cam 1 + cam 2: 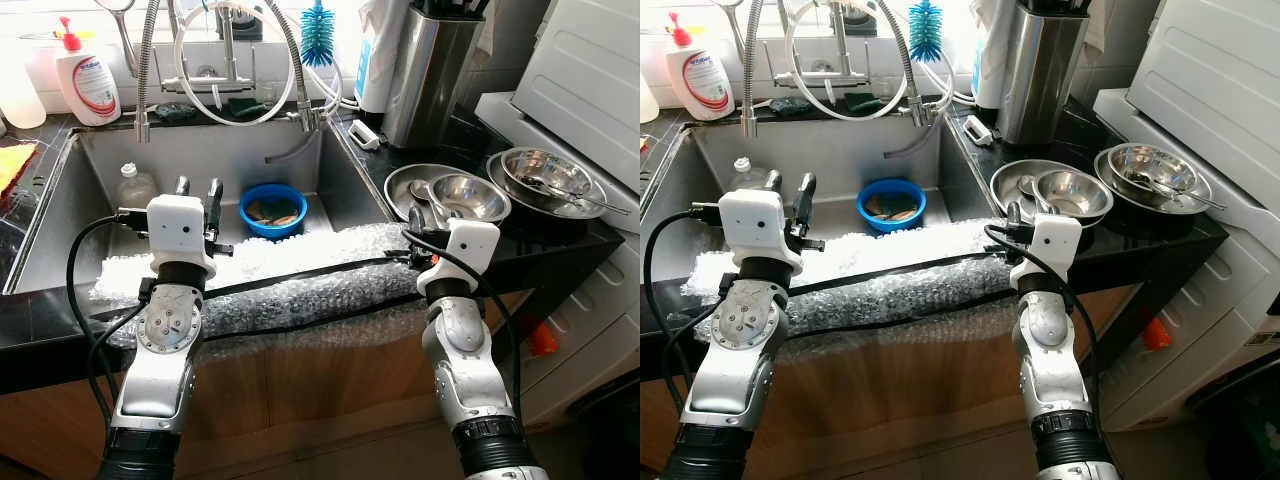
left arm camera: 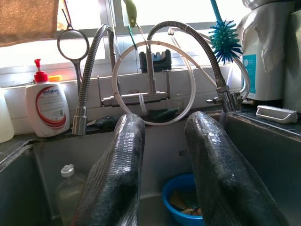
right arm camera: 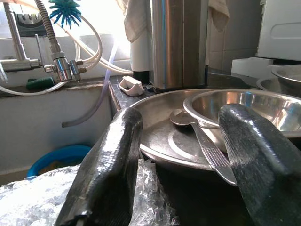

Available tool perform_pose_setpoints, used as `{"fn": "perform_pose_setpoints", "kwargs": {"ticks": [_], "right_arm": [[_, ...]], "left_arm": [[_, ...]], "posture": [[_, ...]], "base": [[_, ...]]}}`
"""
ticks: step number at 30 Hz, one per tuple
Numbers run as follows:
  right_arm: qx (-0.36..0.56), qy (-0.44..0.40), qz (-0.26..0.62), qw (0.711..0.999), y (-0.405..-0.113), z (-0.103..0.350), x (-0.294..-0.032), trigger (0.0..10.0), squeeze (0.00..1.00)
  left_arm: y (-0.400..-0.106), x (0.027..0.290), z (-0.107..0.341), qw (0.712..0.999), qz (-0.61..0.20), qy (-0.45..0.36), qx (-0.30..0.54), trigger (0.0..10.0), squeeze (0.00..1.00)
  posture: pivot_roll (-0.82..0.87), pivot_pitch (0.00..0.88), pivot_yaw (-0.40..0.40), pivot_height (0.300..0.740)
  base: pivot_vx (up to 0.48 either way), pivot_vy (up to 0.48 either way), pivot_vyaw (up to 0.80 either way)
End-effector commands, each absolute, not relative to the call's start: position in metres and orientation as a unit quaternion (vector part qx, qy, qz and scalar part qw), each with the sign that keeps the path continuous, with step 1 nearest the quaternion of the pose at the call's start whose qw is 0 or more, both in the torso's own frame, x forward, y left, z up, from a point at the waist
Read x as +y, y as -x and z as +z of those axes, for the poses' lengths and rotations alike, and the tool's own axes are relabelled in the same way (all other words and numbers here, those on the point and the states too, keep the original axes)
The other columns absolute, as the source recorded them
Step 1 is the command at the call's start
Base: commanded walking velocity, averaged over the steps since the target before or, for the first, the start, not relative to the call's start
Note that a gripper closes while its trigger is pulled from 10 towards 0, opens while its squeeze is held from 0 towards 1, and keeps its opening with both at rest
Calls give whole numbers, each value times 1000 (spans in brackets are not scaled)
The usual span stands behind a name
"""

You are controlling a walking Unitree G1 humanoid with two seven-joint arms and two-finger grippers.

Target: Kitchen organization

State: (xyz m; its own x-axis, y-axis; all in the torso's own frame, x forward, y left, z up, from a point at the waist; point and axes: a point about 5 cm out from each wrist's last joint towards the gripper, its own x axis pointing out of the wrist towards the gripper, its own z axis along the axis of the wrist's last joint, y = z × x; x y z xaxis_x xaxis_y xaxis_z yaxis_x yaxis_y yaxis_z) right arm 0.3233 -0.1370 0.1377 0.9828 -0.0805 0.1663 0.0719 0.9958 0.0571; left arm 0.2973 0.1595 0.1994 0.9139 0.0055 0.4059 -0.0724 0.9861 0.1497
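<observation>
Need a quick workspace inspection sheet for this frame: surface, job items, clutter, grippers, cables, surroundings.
Surface: black counter around a steel sink; bubble wrap draped over the sink's front edge.
Job's things: steel bowls and a spoon on the counter right of the sink; blue bowl and a clear bottle in the sink.
Clutter: soap bottle, blue brush.
Grippers: left gripper open over the sink; right gripper open, facing the bowls.
Cables: black cable looping off the left arm.
Surroundings: hose faucet, steel canister, white appliance.
</observation>
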Motion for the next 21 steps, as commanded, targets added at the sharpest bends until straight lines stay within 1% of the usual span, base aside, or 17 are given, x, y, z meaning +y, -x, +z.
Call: {"fn": "perform_pose_setpoints", "kwargs": {"ticks": [1,7,8,9,10,11,21], "right_arm": [[-91,-28,-40,995,-325,141,-138,10000,0],[-91,-28,-40,995,-325,141,-138,10000,0],[-83,-46,-71,993,-322,137,-147,10000,0],[-77,-59,-88,991,-322,135,-152,10000,0],[-77,-59,-88,991,-322,135,-152,10000,0],[-75,-74,-112,988,-321,134,-161,10000,0],[-75,-62,-115,989,-321,133,-168,10000,0]], "left_arm": [[-297,157,209,971,19,-84,-223,10000,0],[-297,157,209,971,19,-84,-223,10000,0],[-297,155,208,970,14,-90,-223,10000,0],[-298,155,208,970,11,-95,-224,10000,0],[-298,155,208,970,11,-95,-224,10000,0],[-298,153,208,969,7,-99,-224,10000,0],[-298,152,207,969,5,-99,-225,10000,0]], "posture": [[19,0,-81,740],[19,0,-81,740],[15,0,-78,740],[15,0,-78,740],[15,0,-78,740],[16,0,-78,740],[15,0,-82,740]], "base": [[0,0,0],[0,0,0],[0,0,0],[0,0,0],[0,0,0],[0,0,0],[0,0,0]]}}
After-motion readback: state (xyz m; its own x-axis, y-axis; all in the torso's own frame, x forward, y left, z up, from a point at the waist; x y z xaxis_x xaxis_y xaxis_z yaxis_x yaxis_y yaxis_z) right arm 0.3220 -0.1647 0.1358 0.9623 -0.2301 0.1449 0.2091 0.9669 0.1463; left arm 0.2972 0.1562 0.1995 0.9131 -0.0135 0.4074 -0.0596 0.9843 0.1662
